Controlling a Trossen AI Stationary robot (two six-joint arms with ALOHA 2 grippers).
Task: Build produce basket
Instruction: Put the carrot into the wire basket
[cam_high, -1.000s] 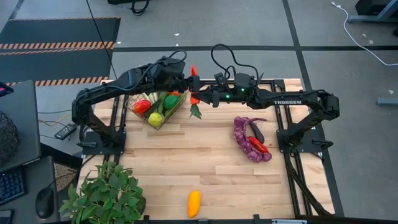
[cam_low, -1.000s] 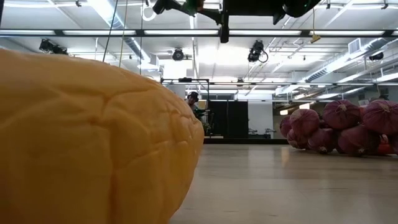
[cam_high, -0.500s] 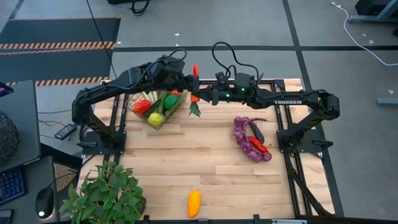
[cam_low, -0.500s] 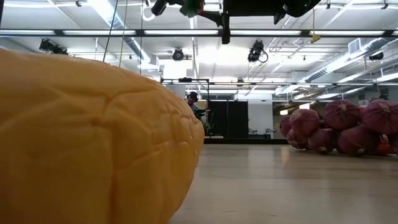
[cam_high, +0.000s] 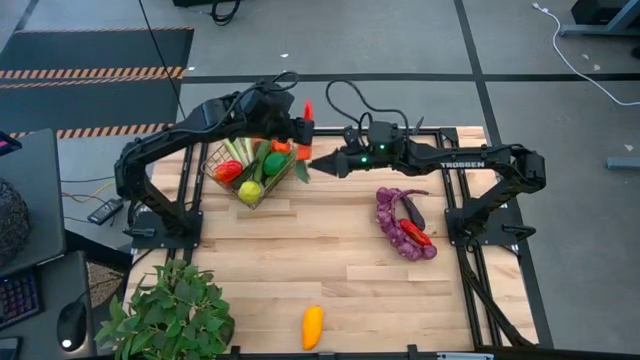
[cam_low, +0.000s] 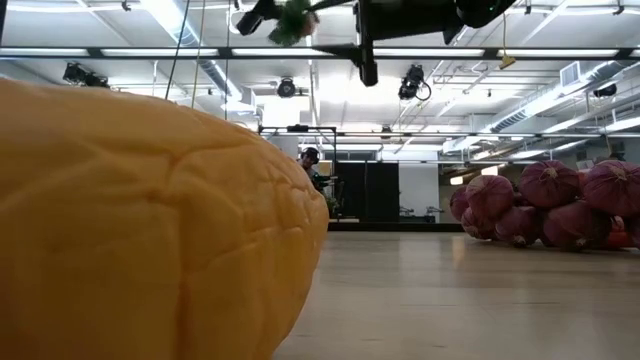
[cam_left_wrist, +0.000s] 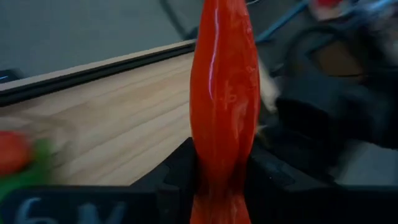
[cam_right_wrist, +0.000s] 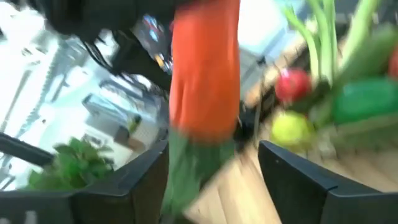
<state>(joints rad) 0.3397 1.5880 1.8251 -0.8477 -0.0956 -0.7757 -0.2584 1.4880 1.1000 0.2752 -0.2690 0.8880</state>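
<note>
The wire basket (cam_high: 250, 172) stands at the table's far left with several produce pieces in it. My left gripper (cam_high: 303, 132) is shut on an orange-red carrot (cam_left_wrist: 224, 93) just off the basket's right side, high above the table. The carrot's green leaves (cam_high: 300, 170) point toward the near edge. My right gripper (cam_right_wrist: 214, 180) is open. Its fingers stand just to the right of the carrot's leafy end (cam_right_wrist: 193, 165). Purple onions (cam_high: 400, 230) and a yellow-orange piece (cam_high: 312, 327) lie on the table. My left gripper pinches the carrot's body (cam_left_wrist: 224, 158) between its two fingers (cam_left_wrist: 180, 177), about midway along its length. The fingers come from the table's left, slanting down, and lie across the carrot. The carrot is lifted clear of the table and the basket.
A leafy green plant (cam_high: 170, 310) stands at the near left corner. An eggplant and a red piece (cam_high: 415, 235) lie on the onions at the right. In the low view the yellow-orange piece (cam_low: 150, 230) fills the left half, and the onions (cam_low: 560, 205) show at the right.
My left gripper has carried the carrot a little toward the table's left, toward the basket, and off the tips of my right gripper. The carrot's leaves have swung left with it. My right gripper has tipped slightly downward.
</note>
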